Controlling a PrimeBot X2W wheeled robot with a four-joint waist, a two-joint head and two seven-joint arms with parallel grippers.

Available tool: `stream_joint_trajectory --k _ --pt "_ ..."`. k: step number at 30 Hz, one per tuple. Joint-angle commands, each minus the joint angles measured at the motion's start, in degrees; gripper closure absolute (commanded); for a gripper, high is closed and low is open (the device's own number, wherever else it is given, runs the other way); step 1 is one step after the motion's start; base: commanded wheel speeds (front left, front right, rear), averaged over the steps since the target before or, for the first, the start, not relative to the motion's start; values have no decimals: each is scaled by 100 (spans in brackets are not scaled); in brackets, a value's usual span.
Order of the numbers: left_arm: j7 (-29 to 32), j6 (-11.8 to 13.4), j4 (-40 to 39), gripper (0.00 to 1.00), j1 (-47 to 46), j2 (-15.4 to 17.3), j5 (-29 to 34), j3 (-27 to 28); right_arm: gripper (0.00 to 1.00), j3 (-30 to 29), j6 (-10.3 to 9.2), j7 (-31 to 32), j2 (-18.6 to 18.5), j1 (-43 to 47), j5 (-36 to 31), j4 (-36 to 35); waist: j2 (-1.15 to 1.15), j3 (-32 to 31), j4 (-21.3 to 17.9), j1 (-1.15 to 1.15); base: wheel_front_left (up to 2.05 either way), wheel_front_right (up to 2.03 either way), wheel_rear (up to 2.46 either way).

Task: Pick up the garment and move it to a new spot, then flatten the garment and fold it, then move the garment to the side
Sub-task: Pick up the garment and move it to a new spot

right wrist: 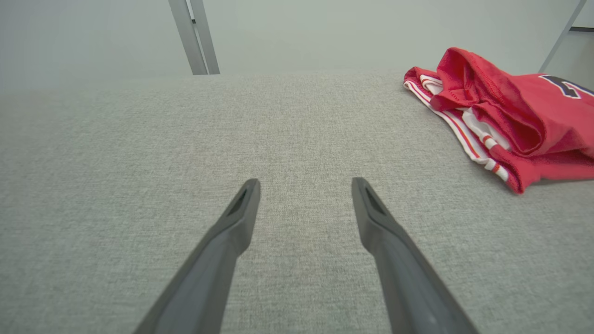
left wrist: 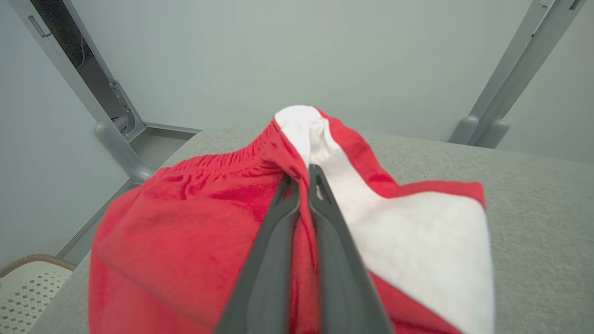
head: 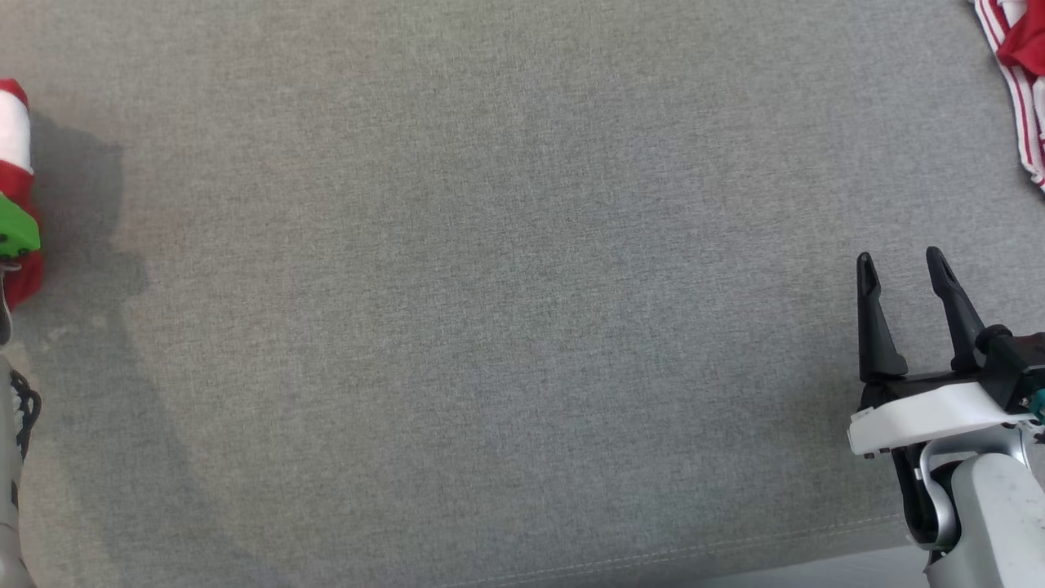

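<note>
The garment (left wrist: 185,222) is red with a white panel and a gathered elastic band. In the left wrist view my left gripper (left wrist: 301,174) is shut on a raised fold of it, where red meets white. The cloth drapes down on both sides of the fingers onto the grey table. In the head view a strip of the garment (head: 12,122) shows at the far left edge. My right gripper (head: 900,269) stands open at the lower right with nothing between its fingers. In the right wrist view that gripper (right wrist: 305,185) is over bare grey cloth.
A second piece of clothing, red with white stripes (right wrist: 510,106), lies loosely folded at the table's far right corner (head: 1020,65). The grey fabric table top (head: 490,327) ends at a seam along the front right. Metal frame posts (left wrist: 510,79) stand behind it, and a pale perforated seat (left wrist: 28,287) sits below its left side.
</note>
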Motion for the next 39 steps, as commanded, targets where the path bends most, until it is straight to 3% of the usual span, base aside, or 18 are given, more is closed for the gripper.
stream_joint_trajectory --k 1,7,14,23,31,39 --pt "-79 -37 -94 100 -112 36 48 -33 0 18 -6 -17 26 23 32 42 0 -269 -49 0 0 0 0" --pt "-189 -85 -775 100 -227 -30 146 -302 0 40 -6 -24 154 86 80 190 0 -642 -231 0 0 0 0" --pt "98 -106 -1979 100 -324 -259 229 -743 0 44 -6 -26 327 154 105 274 0 -948 -672 0 0 0 0" --pt "759 -130 -3451 100 -530 -973 139 -1534 0 27 -6 -24 487 182 127 357 0 -1169 -1485 0 0 0 0" --pt "842 -130 -3747 100 -656 -1703 -93 -2175 0 55 -6 -24 579 194 128 396 0 -1156 -1863 0 0 0 0" --pt "533 38 -3307 100 344 -1889 -370 -2521 0 55 -4 -23 610 186 162 457 0 -1063 -1610 0 0 0 0"
